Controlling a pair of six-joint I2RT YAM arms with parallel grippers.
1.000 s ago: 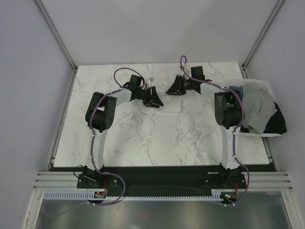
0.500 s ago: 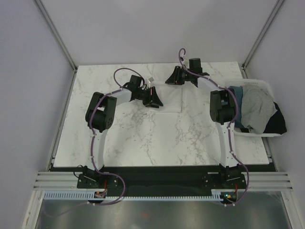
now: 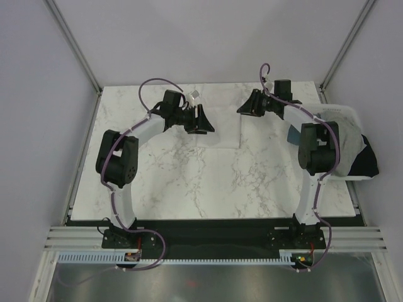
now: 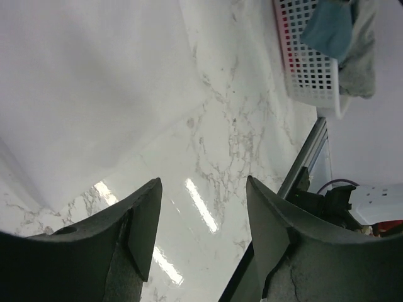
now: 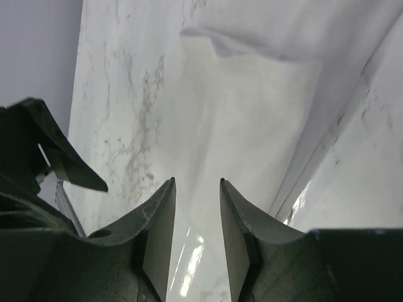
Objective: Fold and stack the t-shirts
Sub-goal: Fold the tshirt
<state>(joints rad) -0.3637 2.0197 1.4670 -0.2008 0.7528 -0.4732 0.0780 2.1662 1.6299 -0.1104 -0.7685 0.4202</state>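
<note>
White t-shirt (image 3: 225, 131) lies flat on table (image 3: 189, 182), far centre, between both arms. Left fingers (image 4: 141, 220) spread wide, empty. Right fingers (image 5: 160, 226) narrowly parted, empty. Other t-shirts (image 3: 350, 146) heaped in bin (image 3: 345, 111).

We reach both arms far forward, elbows bowed outward. Our left tool (image 3: 204, 119) and right tool (image 3: 244, 107) face each other, well apart. Both stand parted and empty, the right narrower.

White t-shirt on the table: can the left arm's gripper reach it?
Probably yes. The left gripper hovers with its jaws open close by the edge of the white t-shirt, and nothing lies between them.
</note>
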